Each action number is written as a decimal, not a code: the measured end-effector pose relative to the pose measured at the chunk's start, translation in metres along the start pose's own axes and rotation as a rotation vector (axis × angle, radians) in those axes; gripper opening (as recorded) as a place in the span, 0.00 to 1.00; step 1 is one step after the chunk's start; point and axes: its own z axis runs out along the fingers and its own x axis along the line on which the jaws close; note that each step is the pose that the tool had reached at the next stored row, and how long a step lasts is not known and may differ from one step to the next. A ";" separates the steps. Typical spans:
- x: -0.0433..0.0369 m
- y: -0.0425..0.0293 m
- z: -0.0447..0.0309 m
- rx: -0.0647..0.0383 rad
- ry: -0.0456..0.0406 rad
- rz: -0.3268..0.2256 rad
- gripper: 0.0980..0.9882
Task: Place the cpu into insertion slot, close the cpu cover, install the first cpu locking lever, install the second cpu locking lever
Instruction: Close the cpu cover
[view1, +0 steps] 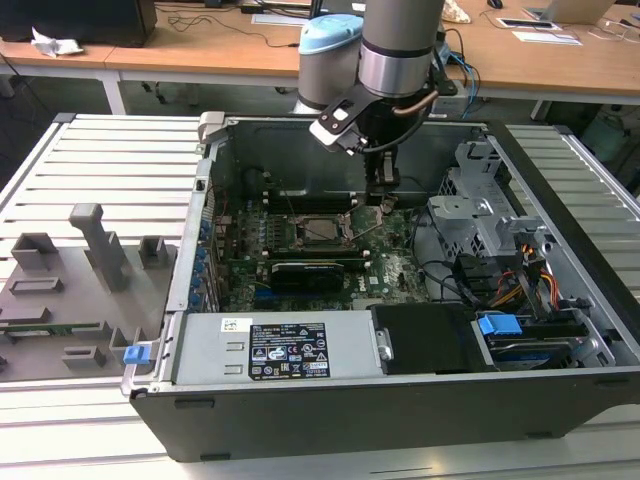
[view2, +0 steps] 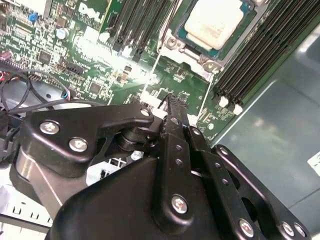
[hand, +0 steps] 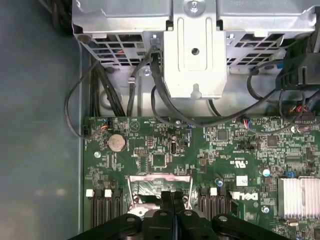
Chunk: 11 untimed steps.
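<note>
Beyond the power supply (view1: 285, 350) at the near wall of the open computer case (view1: 350, 425), the cpu (view1: 323, 228) sits in the insertion slot (view1: 300, 222), with the cpu cover (view2: 172, 42) still standing open beside it. The gripper (view1: 383, 195), fingers pressed together on nothing visible, hangs just to the exterior view's right of the socket, close above the green circuit board (view1: 395, 270). The work looks to be at closing the cpu cover, a step that calls for swinging the open frame over onto the cpu.

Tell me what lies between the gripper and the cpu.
Second wrist view: the socket's metal frame edge and green circuit board lie between the gripper and the cpu.
</note>
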 end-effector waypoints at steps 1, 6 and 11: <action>0.0000 0.0025 0.0001 0.000 0.0000 0.000 0.01; 0.0002 0.0119 0.0006 0.000 -0.0001 0.000 0.01; 0.0003 0.0193 0.0010 0.000 0.0000 0.000 0.01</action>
